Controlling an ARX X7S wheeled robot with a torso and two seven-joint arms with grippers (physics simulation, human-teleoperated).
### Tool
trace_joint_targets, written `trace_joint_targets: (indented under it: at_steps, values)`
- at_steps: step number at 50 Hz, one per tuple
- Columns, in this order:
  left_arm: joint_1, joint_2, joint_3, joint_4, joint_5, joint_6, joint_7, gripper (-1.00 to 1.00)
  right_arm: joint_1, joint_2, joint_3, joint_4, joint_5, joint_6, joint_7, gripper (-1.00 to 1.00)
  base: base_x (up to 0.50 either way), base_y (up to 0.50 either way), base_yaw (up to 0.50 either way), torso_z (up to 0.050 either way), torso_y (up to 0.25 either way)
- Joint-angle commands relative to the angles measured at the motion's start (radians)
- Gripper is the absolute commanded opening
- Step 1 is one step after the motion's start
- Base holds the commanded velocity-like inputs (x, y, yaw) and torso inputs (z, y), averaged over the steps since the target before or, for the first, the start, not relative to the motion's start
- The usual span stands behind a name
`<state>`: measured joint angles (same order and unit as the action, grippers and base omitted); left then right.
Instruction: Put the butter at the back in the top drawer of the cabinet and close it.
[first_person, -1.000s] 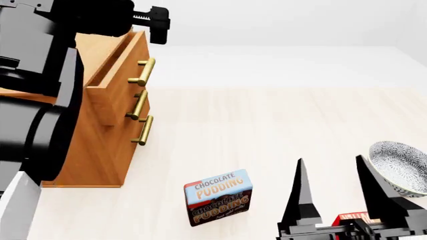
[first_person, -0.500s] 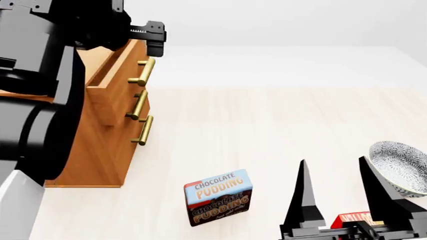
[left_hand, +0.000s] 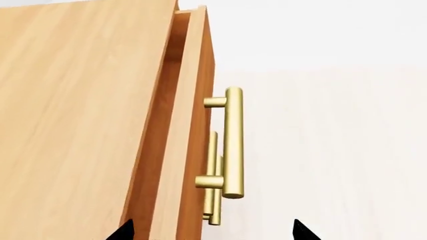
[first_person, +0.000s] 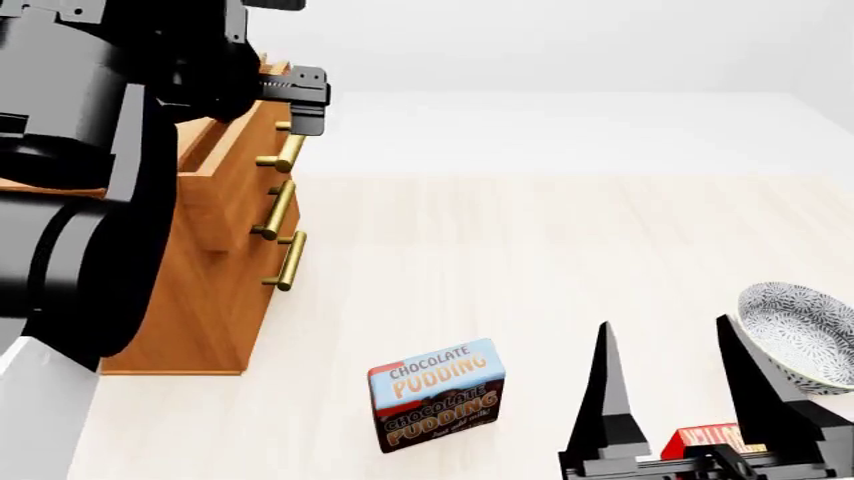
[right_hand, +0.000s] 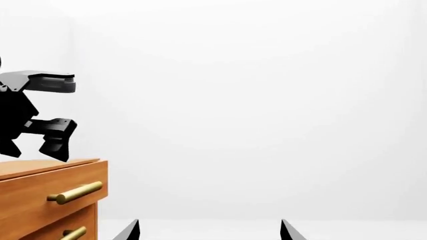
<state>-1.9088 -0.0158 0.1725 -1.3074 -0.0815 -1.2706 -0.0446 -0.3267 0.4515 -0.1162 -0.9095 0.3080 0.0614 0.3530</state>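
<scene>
Beneath the left end effector (left_hand: 210, 231) the top drawer (first_person: 230, 170) stands slightly open — only a narrow gap. Ahead of the right end effector (first_person: 674, 400), bare surface (first_person: 561, 250) — chocolate pudding box (first_person: 438, 394) and bowl (first_person: 801, 335) flank it.

Head view: high, angled down over the table, cabinet (first_person: 220, 250) at far left. Left wrist view: close above the top drawer (left_hand: 193, 125), facing down past its handle. Right wrist view: low, level, distant; shares the cabinet's front.

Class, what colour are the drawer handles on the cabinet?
Brass-gold. The top drawer's handle shows best in the left wrist view.
</scene>
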Motion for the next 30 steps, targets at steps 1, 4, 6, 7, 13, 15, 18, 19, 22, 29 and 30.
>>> trace_joint_targets:
  at_steps: [1, 4, 6, 7, 13, 15, 18, 19, 22, 29, 30]
  values:
    - [0.016, 0.003, -0.021, 0.000, 0.025, -0.001, 0.010, 1.00, -0.003, 0.003, -0.004, 0.005, -0.002, -0.008, 0.003, 1.00, 0.00, 0.00, 0.00, 0.000, 0.000]
    - [0.021, 0.003, -0.023, 0.000, 0.028, 0.002, 0.010, 1.00, -0.003, 0.003, -0.006, 0.006, -0.003, -0.009, 0.004, 1.00, 0.00, 0.00, 0.00, 0.000, 0.000]
    - [0.025, 0.003, -0.026, 0.000, 0.029, 0.005, 0.011, 1.00, -0.002, 0.003, -0.008, 0.008, -0.004, -0.011, 0.004, 1.00, 0.00, 0.00, 0.00, 0.000, 0.000]
    - [0.028, 0.002, -0.026, 0.000, 0.030, 0.007, 0.011, 1.00, -0.002, 0.003, -0.008, 0.010, -0.004, -0.012, 0.003, 1.00, 0.00, 0.00, 0.00, 0.000, 0.000]
    - [0.053, -0.002, -0.038, 0.000, 0.036, 0.021, 0.005, 1.00, 0.002, 0.002, -0.008, 0.032, 0.000, -0.024, 0.000, 1.00, 0.00, 0.00, 0.00, 0.000, 0.000]
    - [0.059, -0.003, -0.041, 0.000, 0.037, 0.025, 0.004, 1.00, 0.002, 0.002, -0.008, 0.036, 0.000, -0.025, 0.000, 1.00, 0.00, 0.00, 0.00, 0.000, 0.000]
    - [0.065, -0.005, -0.047, 0.000, 0.040, 0.032, -0.003, 1.00, 0.007, 0.002, -0.008, 0.041, 0.003, -0.025, 0.001, 1.00, 0.00, 0.00, 0.00, 0.000, 0.000]
    - [0.066, -0.006, -0.050, 0.000, 0.041, 0.033, -0.005, 1.00, 0.008, 0.002, -0.008, 0.043, 0.003, -0.025, 0.001, 1.00, 0.00, 0.00, 0.00, 0.000, 0.000]
    - [0.072, -0.007, -0.053, 0.000, 0.044, 0.039, -0.007, 1.00, 0.009, 0.002, -0.010, 0.048, 0.003, -0.026, 0.001, 1.00, 0.00, 0.00, 0.00, 0.000, 0.000]
    - [0.084, -0.012, -0.064, 0.000, 0.053, 0.054, -0.022, 1.00, 0.016, 0.002, -0.013, 0.057, 0.004, -0.023, 0.003, 1.00, 0.00, 0.00, 0.00, 0.000, 0.000]
    - [0.086, -0.013, -0.065, 0.000, 0.053, 0.056, -0.023, 1.00, 0.017, 0.002, -0.013, 0.058, 0.005, -0.022, 0.004, 1.00, 0.00, 0.00, 0.00, 0.000, 0.000]
